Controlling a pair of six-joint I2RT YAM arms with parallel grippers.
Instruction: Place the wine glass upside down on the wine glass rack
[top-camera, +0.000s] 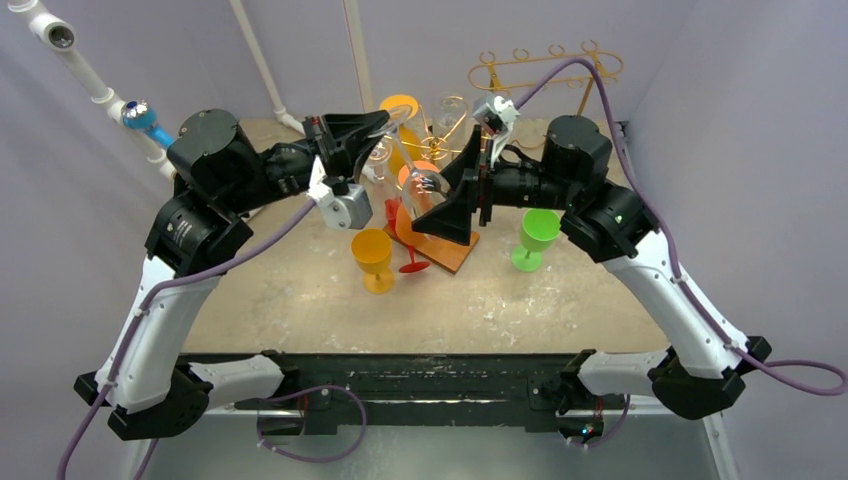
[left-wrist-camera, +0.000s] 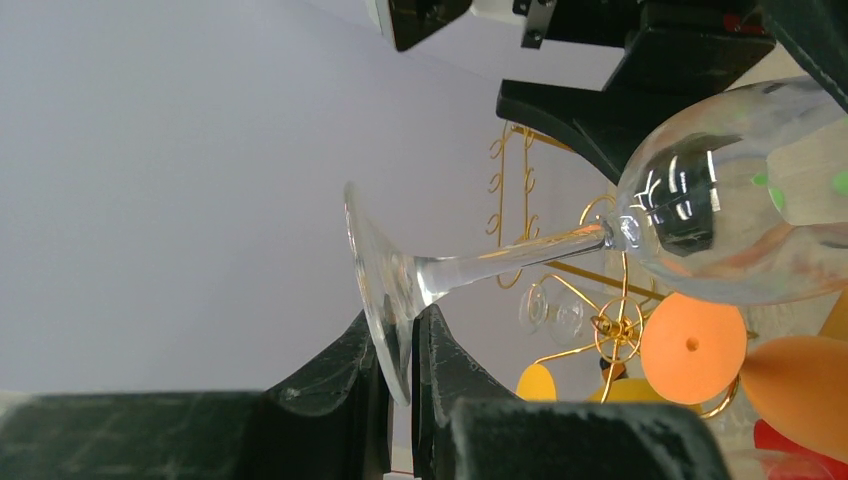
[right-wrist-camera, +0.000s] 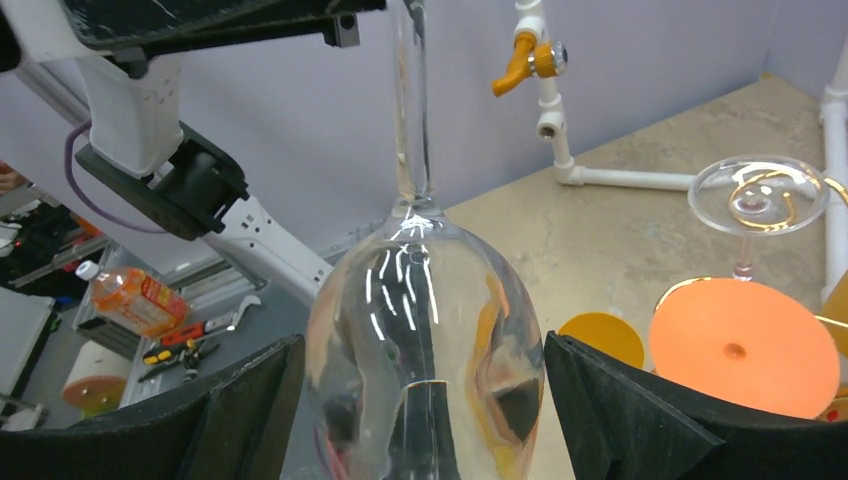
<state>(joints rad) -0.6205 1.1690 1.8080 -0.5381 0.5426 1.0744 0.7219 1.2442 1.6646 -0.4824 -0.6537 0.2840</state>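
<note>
Overhead, glass: we see the clear wine glass (top-camera: 420, 183) up in the air over the middle of the surface (top-camera: 300, 300), in front of the gold wire rack (top-camera: 545, 68).
Overhead, hands: the left hand (top-camera: 378, 135) is at the foot end and the right hand (top-camera: 440, 200) at the bowl end, both in close.
Left wrist, grip: the left hand (left-wrist-camera: 400, 345) is pinched shut on the edge of the glass's round foot.
Left wrist, axis: the stem runs sideways across the view to the right, with the bowl at the far end between the right hand's fingers.
Right wrist, hand: the right hand (right-wrist-camera: 422, 345) is spread wide and holds nothing. It has a finger (right-wrist-camera: 620, 400) on each side of the bowl, with a gap on both sides.
Right wrist, axis: the stem rises away from us, so these fingers straddle the bowl across the glass's length.
Our read: this looks like a handover. The right hand is nearer the bowl and needs only to squeeze, which would free the foot for the rack.
</note>
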